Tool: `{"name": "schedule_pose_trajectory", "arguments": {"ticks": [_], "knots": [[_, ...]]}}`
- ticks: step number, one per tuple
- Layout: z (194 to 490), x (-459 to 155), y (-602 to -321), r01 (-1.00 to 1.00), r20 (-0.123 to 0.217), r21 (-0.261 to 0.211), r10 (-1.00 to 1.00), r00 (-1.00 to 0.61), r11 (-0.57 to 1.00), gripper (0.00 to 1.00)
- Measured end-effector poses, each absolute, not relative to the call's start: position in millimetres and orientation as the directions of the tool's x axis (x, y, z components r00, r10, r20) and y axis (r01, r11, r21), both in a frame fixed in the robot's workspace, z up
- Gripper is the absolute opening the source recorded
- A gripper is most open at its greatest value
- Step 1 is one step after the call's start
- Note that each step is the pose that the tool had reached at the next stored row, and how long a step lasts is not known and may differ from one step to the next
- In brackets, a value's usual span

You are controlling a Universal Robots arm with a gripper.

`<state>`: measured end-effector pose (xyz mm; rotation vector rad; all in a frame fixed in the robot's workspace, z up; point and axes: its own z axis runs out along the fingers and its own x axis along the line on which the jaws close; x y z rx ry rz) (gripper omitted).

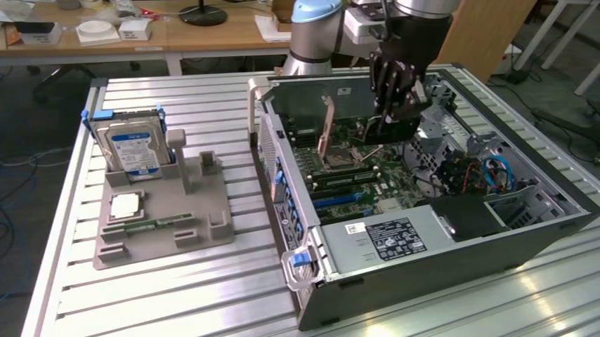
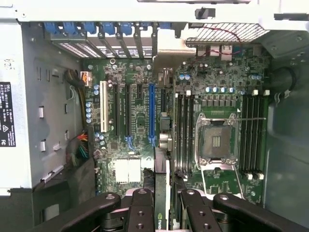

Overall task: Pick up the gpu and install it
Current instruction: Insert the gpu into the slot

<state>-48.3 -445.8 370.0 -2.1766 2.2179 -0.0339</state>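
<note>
Tool (image 2: 163,205) points straight down, gripping the gpu (image 2: 161,176) above the motherboard (image 2: 135,111).

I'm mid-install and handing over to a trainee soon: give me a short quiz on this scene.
1. True or false: the gripper holds the gpu over the open computer case.
2. What stands upright in the grey holder? A) hard drive B) fan C) keyboard
3. Fill in: the long blue slot on the motherboard is ____.
Key: 1 true; 2 A; 3 empty.
</note>
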Motion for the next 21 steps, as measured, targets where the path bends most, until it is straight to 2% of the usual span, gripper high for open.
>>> {"name": "schedule_pose_trajectory", "arguments": {"ticks": [21], "knots": [[340.9, -49.2, -449.9, -0.999, -0.006, -0.033, -1.000, -0.019, 0.019, 0.26]]}}
